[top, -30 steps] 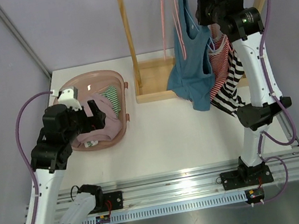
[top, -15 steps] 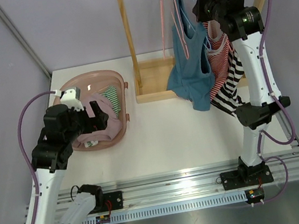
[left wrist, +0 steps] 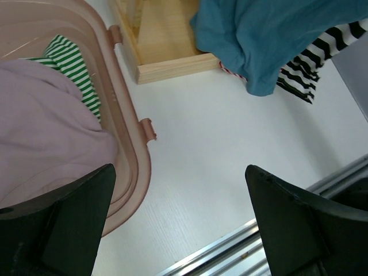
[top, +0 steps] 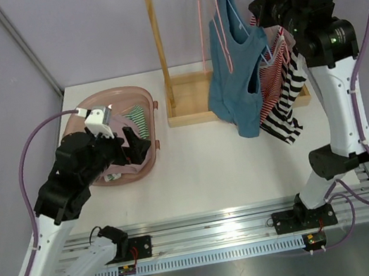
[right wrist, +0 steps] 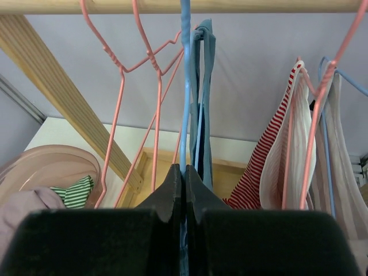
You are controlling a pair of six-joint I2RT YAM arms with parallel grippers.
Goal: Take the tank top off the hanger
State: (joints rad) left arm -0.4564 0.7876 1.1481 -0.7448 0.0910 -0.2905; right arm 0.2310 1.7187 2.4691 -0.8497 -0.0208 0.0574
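As I see it from here, item one: right claw (right wrist: 184, 175), closed on the blue hanger (right wrist: 184, 86) wire under the rail. Item two: tank top (right wrist: 202, 103), teal, draped on that hanger, just left of the claw's tips. Item three: left claw (left wrist: 179, 172), wide open, gripping nothing, over the bench (left wrist: 218, 149); basket (left wrist: 129, 144) to its left.

Pink basket (top: 112, 91) at left on white table (top: 211, 169), holding lilac cloth (left wrist: 46, 126) and green-striped cloth (left wrist: 72, 63). Wooden rack (top: 157, 43) at rear, base on table. Bare pink hangers (right wrist: 158, 115) on its rail. Black-and-white garment (top: 290, 90) and red-striped garment (right wrist: 276, 155) hanging at right.
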